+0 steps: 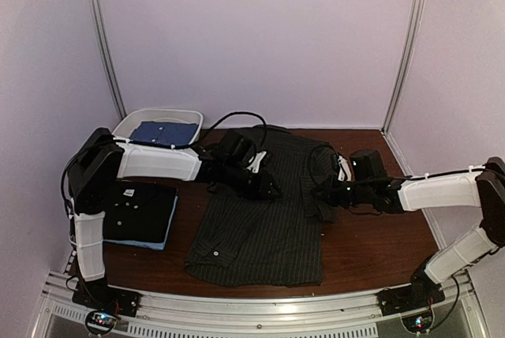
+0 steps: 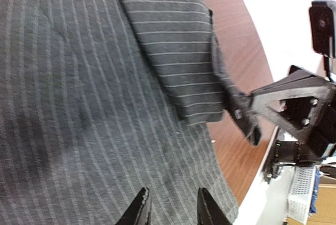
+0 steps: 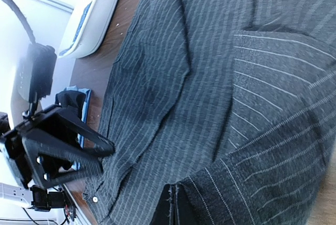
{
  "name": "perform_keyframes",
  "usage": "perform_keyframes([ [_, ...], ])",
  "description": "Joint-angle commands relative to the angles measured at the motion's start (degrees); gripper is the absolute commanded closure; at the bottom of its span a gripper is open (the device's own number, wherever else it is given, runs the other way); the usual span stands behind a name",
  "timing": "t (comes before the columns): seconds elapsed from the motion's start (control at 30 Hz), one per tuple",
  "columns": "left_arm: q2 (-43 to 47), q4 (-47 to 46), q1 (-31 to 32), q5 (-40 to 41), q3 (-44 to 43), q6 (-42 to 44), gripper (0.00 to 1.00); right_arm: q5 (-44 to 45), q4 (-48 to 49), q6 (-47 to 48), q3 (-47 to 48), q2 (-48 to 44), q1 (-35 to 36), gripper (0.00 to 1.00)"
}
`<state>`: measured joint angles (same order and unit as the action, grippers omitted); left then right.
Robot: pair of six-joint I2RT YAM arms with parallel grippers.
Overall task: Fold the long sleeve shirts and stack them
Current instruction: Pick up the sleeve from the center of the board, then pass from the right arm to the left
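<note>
We see the dark pinstriped shirt [image 1: 256, 231] spread in the middle of the bench [image 1: 371, 251], its long axis running near to far. The right claw [image 1: 325, 196] is clamped on the cuff end of the sleeve [image 2: 178, 62] at the shirt's right edge. The left claw [image 2: 173, 212] hovers over the middle of the body cloth, jaws parted with nothing between them. We judge the fold must carry the sleeve leftward, across that axis; the right arm has it, and the left is nearer to pin.
</note>
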<state>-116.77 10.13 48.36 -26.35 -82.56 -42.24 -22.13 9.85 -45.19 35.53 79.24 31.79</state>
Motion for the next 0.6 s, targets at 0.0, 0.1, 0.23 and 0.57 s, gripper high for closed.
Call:
perform_keyframes([
  [0.0,-0.06,-9.58,1.30,-5.03,1.84,-3.36,0.64,-1.88,8.11,-3.14,4.30,4.73,2.59,1.00],
  [0.1,-1.23,-12.11,1.94,-6.37,1.90,-3.54,0.58,-3.81,10.77,-4.11,6.11,8.25,3.66,1.00],
  [0.23,-2.46,-13.72,2.28,-7.41,2.44,-3.69,0.54,-6.58,13.11,-5.14,8.01,11.71,4.25,1.00],
  [0.57,-3.53,-14.91,2.53,-7.64,2.85,-3.72,0.50,-8.19,13.80,-5.78,10.32,14.86,5.42,1.00],
])
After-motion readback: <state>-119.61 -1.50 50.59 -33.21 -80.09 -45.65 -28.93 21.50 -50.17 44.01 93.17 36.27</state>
